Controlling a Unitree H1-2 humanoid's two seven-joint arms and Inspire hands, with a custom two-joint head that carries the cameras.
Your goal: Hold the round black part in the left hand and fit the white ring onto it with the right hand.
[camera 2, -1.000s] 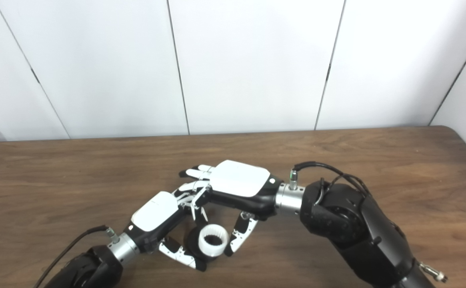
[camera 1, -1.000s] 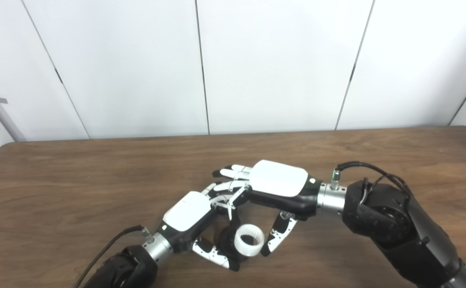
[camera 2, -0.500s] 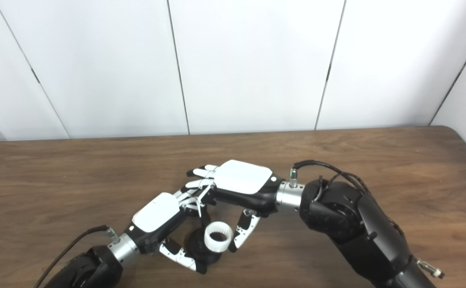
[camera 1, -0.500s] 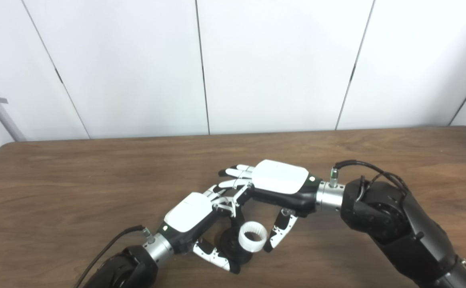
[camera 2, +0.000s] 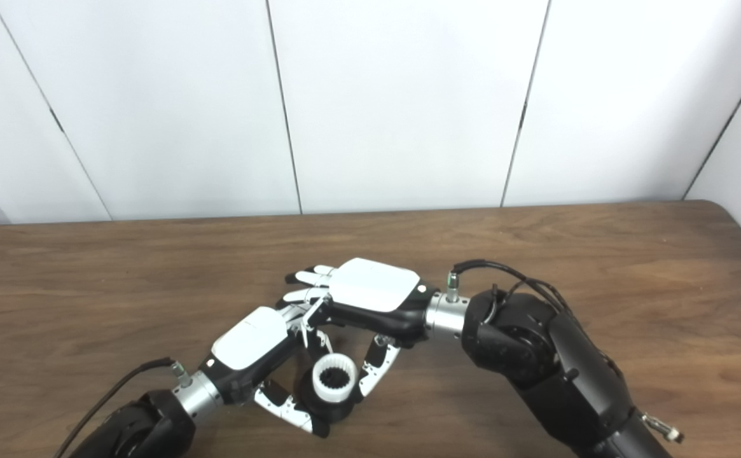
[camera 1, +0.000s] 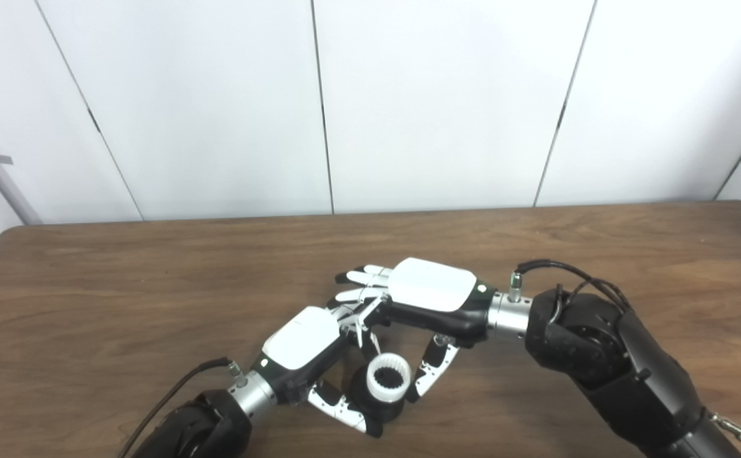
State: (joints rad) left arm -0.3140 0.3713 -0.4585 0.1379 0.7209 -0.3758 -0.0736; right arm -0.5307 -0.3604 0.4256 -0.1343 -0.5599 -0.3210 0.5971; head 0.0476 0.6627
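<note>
My left hand (camera 1: 306,346) is shut on the round black part (camera 1: 376,410), holding it low over the table. The white ring (camera 1: 387,381), toothed inside, sits on top of the black part; it also shows in the right eye view (camera 2: 334,382). My right hand (camera 1: 430,296) reaches in from the right above my left hand. Its thumb (camera 1: 430,375) and a finger pinch the ring's sides. Its other fingers (camera 1: 360,280) stretch out flat to the left. Most of the black part is hidden under the ring and my left fingers.
The brown wooden table (camera 1: 122,299) runs across the whole view, with a white panelled wall (camera 1: 408,95) behind its far edge. A black cable (camera 1: 179,385) runs from my left wrist.
My right hand has moved left and down with the white ring. The ring now sits squarely over the black part and faces more upward. My left hand has barely moved.
</note>
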